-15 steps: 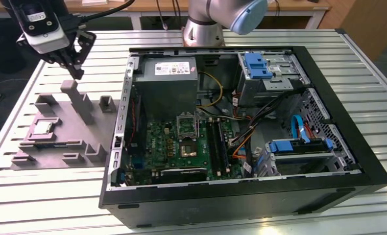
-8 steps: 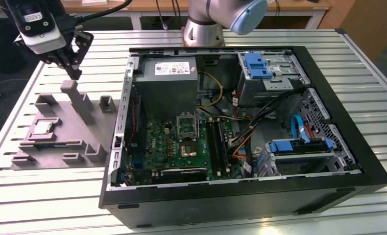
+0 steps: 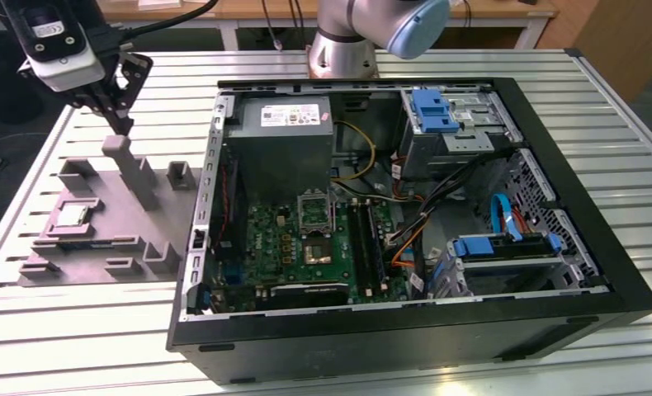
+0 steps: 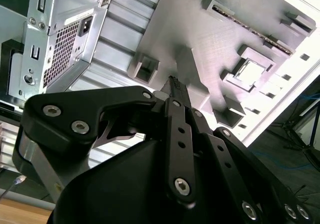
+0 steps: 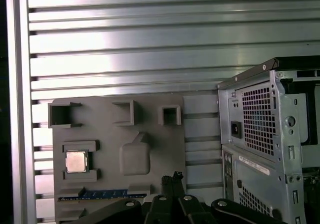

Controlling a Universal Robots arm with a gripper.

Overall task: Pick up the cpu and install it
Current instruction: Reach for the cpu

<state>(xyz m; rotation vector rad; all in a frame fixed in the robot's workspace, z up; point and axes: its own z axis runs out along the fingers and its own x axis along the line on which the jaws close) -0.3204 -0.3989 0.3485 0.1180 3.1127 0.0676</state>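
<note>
With the jaws pinched together and empty above the grey plate (image 3: 117, 235), the cpu (image 3: 75, 214) sits in its pocket (well apart from them), so descending unopened could knock or scratch it

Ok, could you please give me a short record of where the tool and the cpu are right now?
surface: silver slatted metal table, under everything
housing: open black metal computer case, lying on its side
stand: grey moulded plastic fixture plate, beside the case at the exterior view's left
task part: small silvery square cpu chip, lying in a recess of the plate, untouched
arm end: black two-fingered tool, shut, holding nothing, over the plate's tall upright block
</note>
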